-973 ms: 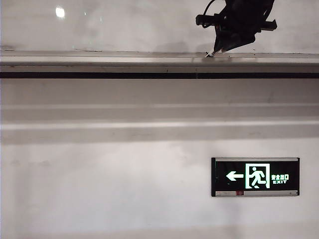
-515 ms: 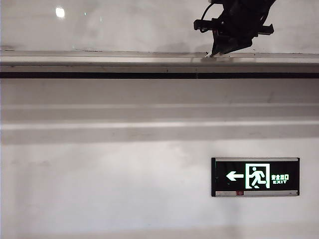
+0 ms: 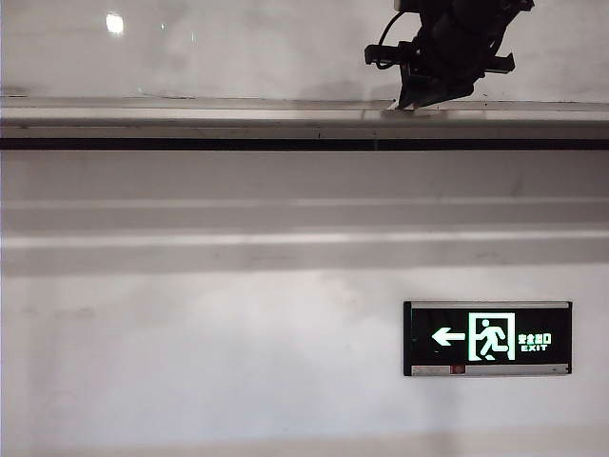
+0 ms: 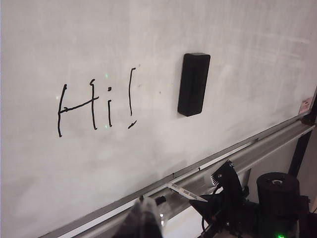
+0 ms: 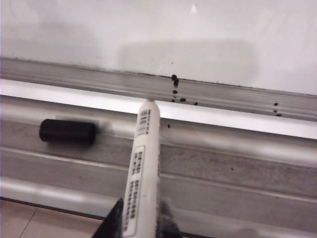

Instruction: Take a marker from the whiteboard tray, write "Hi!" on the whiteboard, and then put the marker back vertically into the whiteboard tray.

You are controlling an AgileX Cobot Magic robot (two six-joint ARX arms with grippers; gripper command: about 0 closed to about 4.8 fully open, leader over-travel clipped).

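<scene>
Right gripper [image 5: 140, 218], black two-finger, clamped on the slim white labelled marker [image 5: 141, 168], its far end over the long grey metal whiteboard tray [image 5: 237, 148]. A black cap [image 5: 67, 132] lies in the tray at the marker's nine o'clock. The glossy whiteboard [image 4: 148, 44] reads "Hi!", black eraser block [image 4: 193, 84] at its three o'clock. Left gripper [image 4: 141, 220] blurred, shut and empty.

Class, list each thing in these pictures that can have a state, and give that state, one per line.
White-barrelled marker: uncapped, held over the tray.
Black marker cap: off, lying in the grey whiteboard tray.
Glossy whiteboard: "Hi!" written.
Right gripper: shut on marker.
Left gripper: shut, empty.
</scene>
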